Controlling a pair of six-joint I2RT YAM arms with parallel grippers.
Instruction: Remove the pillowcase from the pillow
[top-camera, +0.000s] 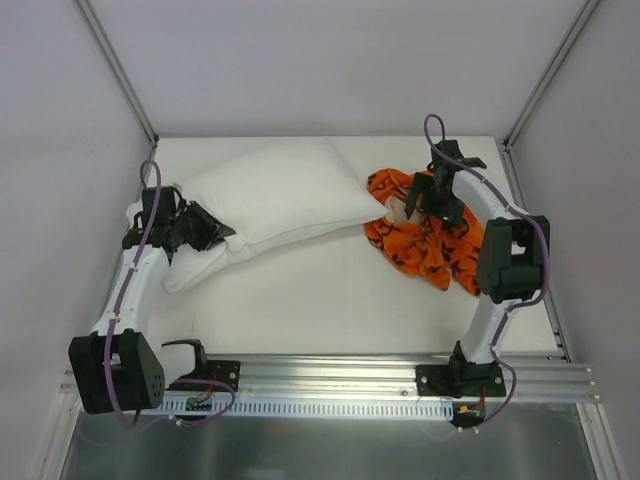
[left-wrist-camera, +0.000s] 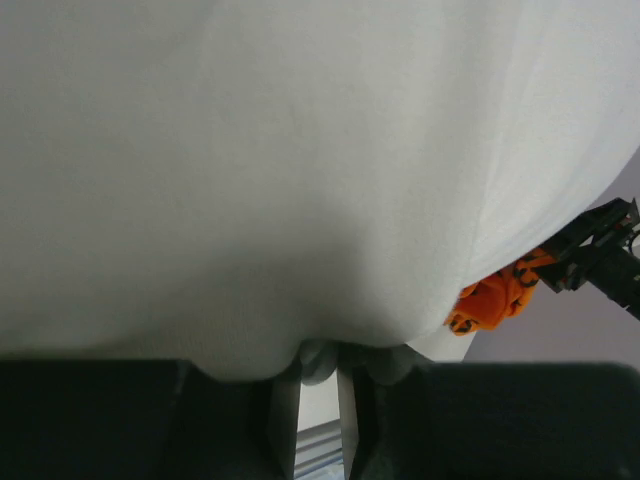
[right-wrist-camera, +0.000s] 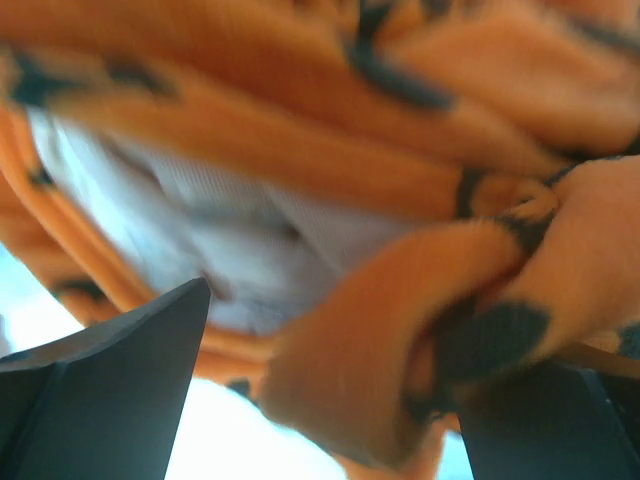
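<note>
White pillow (top-camera: 280, 195) lies slantwise on the white table (top-camera: 320, 300), left of centre, with its low end by the left arm and its far end pointing right. Orange pillowcase (top-camera: 435, 250) is crumpled in a heap on the right side of the table, and its left edge meets the pillow's right tip. Left fingers (top-camera: 213, 234) are at the pillow's left end. In the left wrist view the left fingers (left-wrist-camera: 420, 420) are almost closed, with a small pinch of white pillow fabric squeezed in the narrow gap. The pillow (left-wrist-camera: 300, 170) blocks nearly all of that view. Only a scrap of the pillowcase (left-wrist-camera: 490, 303) and part of the right arm (left-wrist-camera: 600, 255) show past its right edge. Right fingers (top-camera: 414, 200) sit on the heap's far-left part, close to the pillow tip. In the right wrist view the right fingers (right-wrist-camera: 120, 370) stand wide open, with a thick orange fold (right-wrist-camera: 400, 330) between them lying against the right-hand finger. There is a gap on the other side, the frame is blurred, and they don't clamp the fold. A whitish patch (right-wrist-camera: 230, 250) sits inside the orange folds, either pillow or lining, can't tell which. Metal rail (top-camera: 350, 372) runs along the near edge and carries both arm bases. White walls (top-camera: 320, 60) close in the back and sides. A purple cable (top-camera: 135, 262) runs along the left arm.
</note>
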